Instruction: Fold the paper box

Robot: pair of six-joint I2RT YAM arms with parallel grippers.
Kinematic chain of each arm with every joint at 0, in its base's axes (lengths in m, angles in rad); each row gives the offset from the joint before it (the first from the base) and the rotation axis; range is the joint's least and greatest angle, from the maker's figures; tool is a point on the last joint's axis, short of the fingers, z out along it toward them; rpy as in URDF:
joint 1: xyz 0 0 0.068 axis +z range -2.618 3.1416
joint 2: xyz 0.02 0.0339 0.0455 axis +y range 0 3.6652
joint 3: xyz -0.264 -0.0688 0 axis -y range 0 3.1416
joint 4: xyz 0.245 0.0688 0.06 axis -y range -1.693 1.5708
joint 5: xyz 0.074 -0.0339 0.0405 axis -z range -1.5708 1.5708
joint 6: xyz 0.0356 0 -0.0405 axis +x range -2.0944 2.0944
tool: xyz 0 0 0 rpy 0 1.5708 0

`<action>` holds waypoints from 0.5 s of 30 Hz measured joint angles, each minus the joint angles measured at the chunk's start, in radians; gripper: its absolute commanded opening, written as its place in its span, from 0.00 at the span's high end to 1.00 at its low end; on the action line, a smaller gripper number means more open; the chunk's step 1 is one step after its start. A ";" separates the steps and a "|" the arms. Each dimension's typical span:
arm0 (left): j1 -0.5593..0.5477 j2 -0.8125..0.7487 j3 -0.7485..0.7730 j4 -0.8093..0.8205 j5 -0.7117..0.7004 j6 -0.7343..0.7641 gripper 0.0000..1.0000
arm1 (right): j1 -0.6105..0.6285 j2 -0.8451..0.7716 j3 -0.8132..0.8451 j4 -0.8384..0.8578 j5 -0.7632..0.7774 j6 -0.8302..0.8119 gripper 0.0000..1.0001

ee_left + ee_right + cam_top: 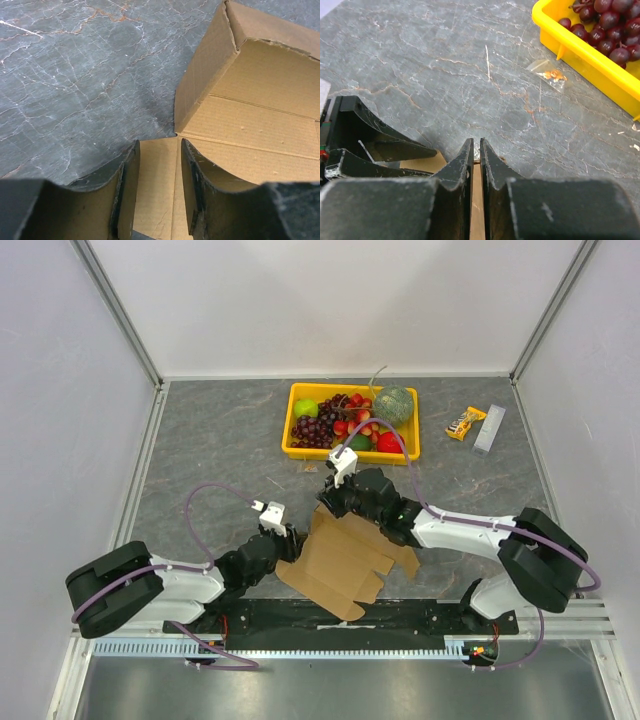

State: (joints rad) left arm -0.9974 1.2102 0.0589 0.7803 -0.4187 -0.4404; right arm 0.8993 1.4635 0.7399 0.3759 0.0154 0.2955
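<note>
The paper box (345,562) is a brown cardboard sheet, partly folded, lying on the table between my two arms. My left gripper (292,540) is at its left edge. In the left wrist view the left gripper (159,145) is open, with a flat cardboard flap showing in the wide gap between its jaws and a raised panel of the box (260,120) to the right. My right gripper (335,502) is at the box's far edge. In the right wrist view the right gripper (476,142) is shut on a thin edge of the box (422,164).
A yellow tray (298,450) of fruit stands behind the box; its rim (580,47) is close to the right gripper. A small clear packet (547,74) lies before it. A snack bar (465,423) and a pale bar (490,428) lie at the back right.
</note>
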 measured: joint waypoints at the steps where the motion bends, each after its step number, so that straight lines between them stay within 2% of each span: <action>1: 0.000 0.000 0.000 0.001 -0.001 0.000 0.57 | 0.000 0.001 -0.003 0.017 -0.005 0.000 0.86; 15: 0.000 0.029 0.014 0.003 -0.017 0.000 0.60 | 0.004 0.057 -0.066 0.134 -0.130 0.006 0.88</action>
State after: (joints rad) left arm -0.9974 1.2388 0.0731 0.7830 -0.4358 -0.4404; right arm 0.9035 1.5204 0.6739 0.5102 -0.1146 0.3016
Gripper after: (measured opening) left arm 0.413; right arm 0.126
